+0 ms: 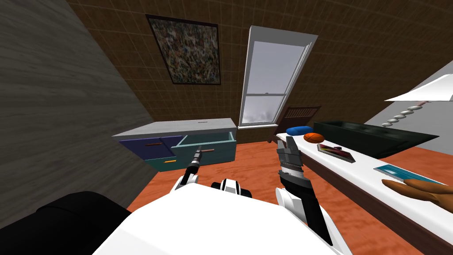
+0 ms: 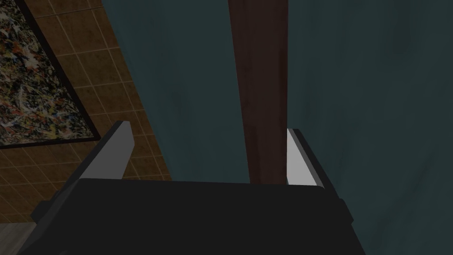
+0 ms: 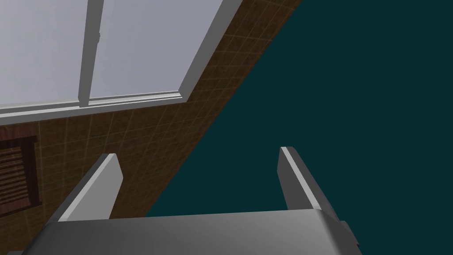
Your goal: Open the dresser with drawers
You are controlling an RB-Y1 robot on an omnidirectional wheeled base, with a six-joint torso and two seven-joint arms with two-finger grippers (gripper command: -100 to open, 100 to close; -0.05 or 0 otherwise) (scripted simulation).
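By the tiled far wall, head view: dresser [image 1: 177, 128] with its teal drawer [image 1: 221, 155] partly out, left gripper [image 1: 197, 153] at its front; left wrist view: fingers [image 2: 301, 159] apart, dark rigid handle [image 2: 263, 88] between them, unclamped; right wrist view: right gripper [image 3: 198, 152] spread, idle; judged: heavy sliding drawer, grip handle mid-bar.

No text, label, brand, number or sign could be read anywhere. The framed painting [image 1: 183, 49] on the tiled wall carried only abstract speckles. The flat book-like item [image 1: 336, 152] and the teal card [image 1: 393, 171] on the white bench [image 1: 354, 170] showed colour patches without legible letters.
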